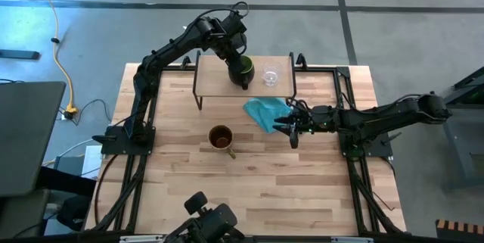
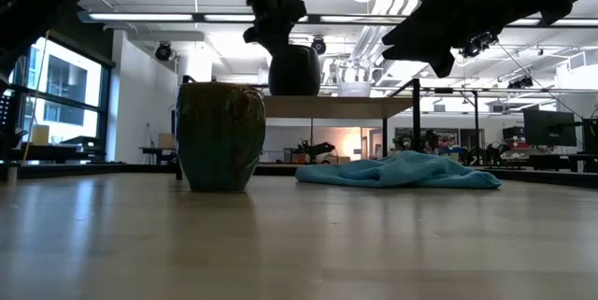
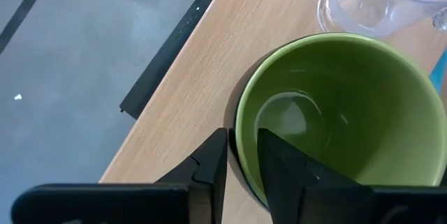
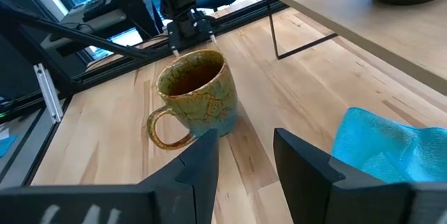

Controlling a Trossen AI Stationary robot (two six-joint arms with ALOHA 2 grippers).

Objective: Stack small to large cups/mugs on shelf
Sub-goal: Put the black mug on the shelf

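The dark mug with green inside [image 1: 242, 73] stands on the light-wood shelf [image 1: 215, 80] at the table's far side. My left gripper [image 1: 236, 55] is shut on its rim. The small clear glass cup [image 1: 271, 75] stands on the shelf just right of it and also shows in the left wrist view [image 3: 363, 4]. The tan-brown handled mug [image 1: 221, 138] stands upright on the tabletop in front of the shelf. My right gripper [image 1: 293, 129] is open and empty, well above the table right of that mug, which shows ahead of it [image 4: 195, 95]. My left gripper pinches the dark mug's wall at its rim [image 3: 241, 140], one finger [image 3: 286, 165] inside the green hollow and one finger [image 3: 209, 168] outside. The fingers come from above, pointing down. The mug is upright, and in the low view its base [image 2: 294, 91] meets the shelf top.
A crumpled blue cloth [image 1: 265, 112] lies on the table between the shelf and my right gripper, and shows in the right wrist view [image 4: 391, 147]. The shelf's thin black legs [image 4: 279, 32] stand on the table. Bare tabletop lies toward the near edge.
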